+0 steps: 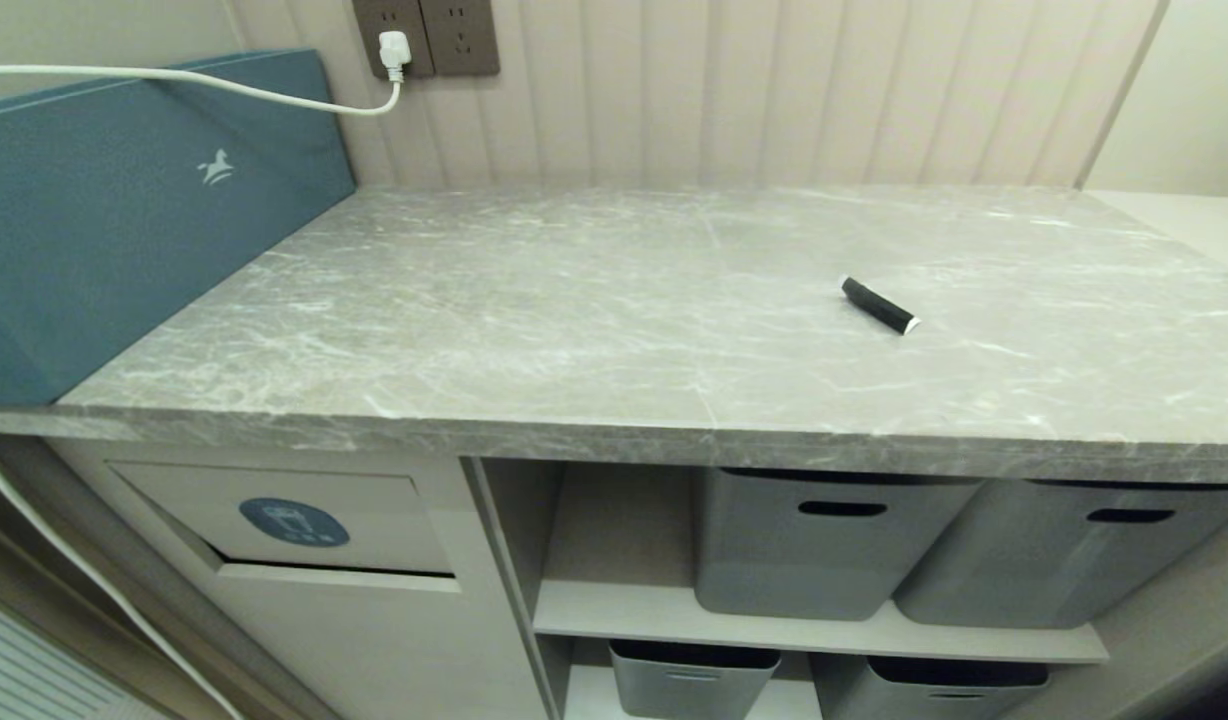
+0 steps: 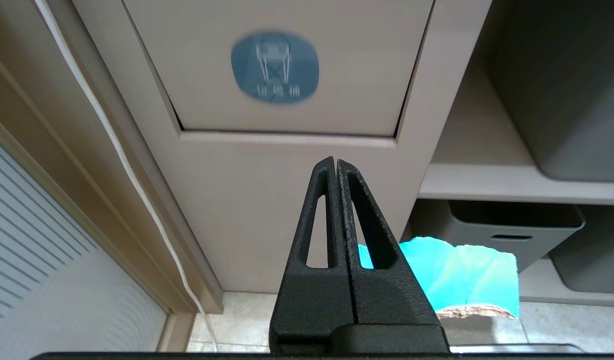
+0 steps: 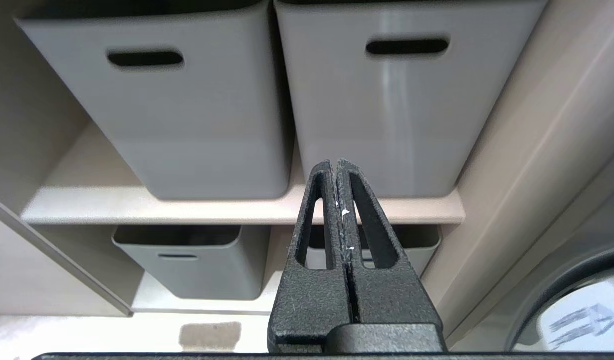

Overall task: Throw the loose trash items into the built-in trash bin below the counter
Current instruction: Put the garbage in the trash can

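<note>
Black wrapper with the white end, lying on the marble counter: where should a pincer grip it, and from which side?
Grip the slim black wrapper across its narrow width near the middle, coming straight down from above. It lies flat on the grey marble-look counter, skewed diagonally with the white end nearer the front edge, so turn the fingers crosswise to that line. It sits on the robot's right, which probably suits the right arm.

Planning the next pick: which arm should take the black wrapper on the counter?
Right, probably. The black wrapper lies on the counter's right half. Both the left gripper and right gripper are shut, the left holding a torn turquoise wrapper, the right empty, below counter level.
</note>
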Controlling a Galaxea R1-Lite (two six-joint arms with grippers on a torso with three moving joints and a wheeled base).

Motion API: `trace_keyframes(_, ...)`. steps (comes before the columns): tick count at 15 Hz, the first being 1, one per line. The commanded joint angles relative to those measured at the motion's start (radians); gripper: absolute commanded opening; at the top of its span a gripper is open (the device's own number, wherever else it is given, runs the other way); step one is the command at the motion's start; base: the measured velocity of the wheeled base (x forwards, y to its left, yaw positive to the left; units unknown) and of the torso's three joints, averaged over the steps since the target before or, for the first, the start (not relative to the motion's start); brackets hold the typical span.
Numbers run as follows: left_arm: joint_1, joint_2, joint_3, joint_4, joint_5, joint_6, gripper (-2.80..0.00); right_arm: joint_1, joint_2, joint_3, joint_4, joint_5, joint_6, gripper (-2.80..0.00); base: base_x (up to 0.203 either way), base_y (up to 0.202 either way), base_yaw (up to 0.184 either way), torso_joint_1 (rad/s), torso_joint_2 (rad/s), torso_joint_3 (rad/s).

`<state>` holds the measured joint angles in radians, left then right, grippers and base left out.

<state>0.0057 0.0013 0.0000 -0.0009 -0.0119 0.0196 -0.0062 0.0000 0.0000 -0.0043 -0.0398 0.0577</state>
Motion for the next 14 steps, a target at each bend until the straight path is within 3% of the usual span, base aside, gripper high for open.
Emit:
trace_keyframes(1, 0.0, 0.002, 0.002, 0.001, 0.0, 0.0, -2.8, 0.0, 0.0, 0.001, 0.0, 0.0, 0.001, -2.8, 0.0, 0.0, 0.0, -0.193, 0.49, 0.29)
trace_keyframes(10, 0.0, 0.001, 0.001, -0.002, -0.001, -0.011, -2.8, 0.0, 0.0, 0.0, 0.0, 0.0, 0.001, -2.8, 0.0, 0.0, 0.0, -0.158, 0.46, 0.302)
trace_keyframes(14, -0.004, 0.095, -0.15, -0.005, -0.009, -0.021, -2.8, 0.0, 0.0, 0.002, 0.0, 0.0, 0.001, -2.8, 0.0, 0.0, 0.0, -0.056, 0.2, 0.148)
